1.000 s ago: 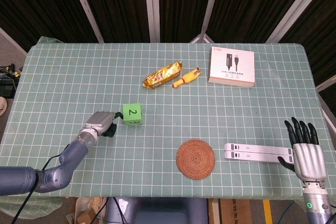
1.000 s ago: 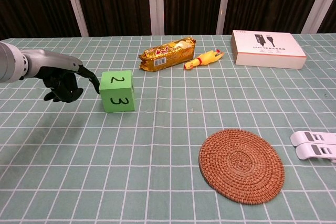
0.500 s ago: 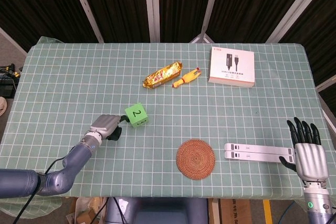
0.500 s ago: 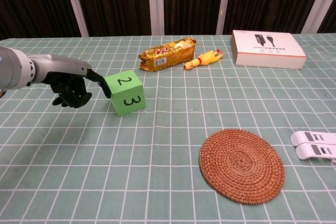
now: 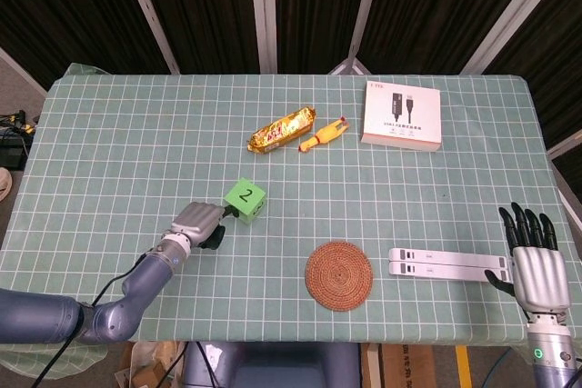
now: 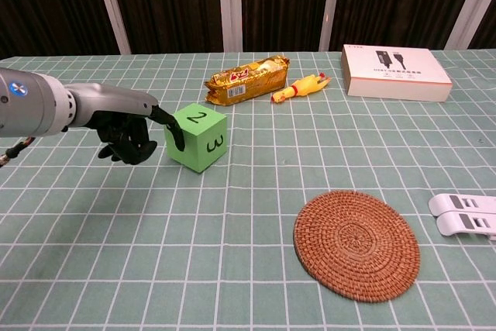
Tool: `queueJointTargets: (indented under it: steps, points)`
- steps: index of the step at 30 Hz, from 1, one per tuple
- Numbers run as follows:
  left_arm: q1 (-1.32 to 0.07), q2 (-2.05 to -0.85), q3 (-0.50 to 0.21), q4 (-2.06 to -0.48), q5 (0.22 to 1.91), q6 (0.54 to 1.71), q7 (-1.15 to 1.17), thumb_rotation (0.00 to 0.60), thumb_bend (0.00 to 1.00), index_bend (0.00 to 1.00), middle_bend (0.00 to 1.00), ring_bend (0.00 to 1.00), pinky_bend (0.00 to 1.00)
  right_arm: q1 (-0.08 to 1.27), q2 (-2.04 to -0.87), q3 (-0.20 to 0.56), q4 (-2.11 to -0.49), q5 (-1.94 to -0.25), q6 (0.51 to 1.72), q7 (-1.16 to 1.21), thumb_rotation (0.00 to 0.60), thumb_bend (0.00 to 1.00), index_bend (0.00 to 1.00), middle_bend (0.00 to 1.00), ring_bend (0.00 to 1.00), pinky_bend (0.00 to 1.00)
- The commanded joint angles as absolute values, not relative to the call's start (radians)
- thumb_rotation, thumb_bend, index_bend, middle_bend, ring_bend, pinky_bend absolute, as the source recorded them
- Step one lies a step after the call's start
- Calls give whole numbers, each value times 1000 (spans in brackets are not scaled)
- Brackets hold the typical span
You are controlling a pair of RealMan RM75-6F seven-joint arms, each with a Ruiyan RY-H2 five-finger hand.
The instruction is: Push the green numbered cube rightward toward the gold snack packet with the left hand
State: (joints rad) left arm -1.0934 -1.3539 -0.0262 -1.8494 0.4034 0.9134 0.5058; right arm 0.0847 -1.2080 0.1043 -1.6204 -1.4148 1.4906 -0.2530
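Observation:
The green numbered cube shows a 2 on top and a 3 on its side, turned slightly askew on the checked cloth. My left hand lies just left of it, fingers curled, one fingertip touching the cube's left face. The gold snack packet lies further back and to the right, apart from the cube. My right hand hovers at the table's front right corner with straight, spread fingers, holding nothing.
A yellow rubber chicken lies beside the packet. A white box sits at back right. A woven coaster and a white folded stand lie near the front.
My left hand has moved rightward, pushing the cube to the right and turning it a little. The right hand stays put.

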Motion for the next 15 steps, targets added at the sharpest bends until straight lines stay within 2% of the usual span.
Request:
queueJointTargets:
  steps: [1,15]
  points:
    - [-1102,-1366,-31,-1849,397,923,518,600,877,240,853,708,709,85,-1208,105,-1620,-1414,1490,-253,600,73,55,0,0,0]
    - [-1149,-1440,-65,-1819,335,962,583,600,876,241,853,707,709,87,-1209,109,-1614,-1404,1484,-250,600,72,55,0,0,0]
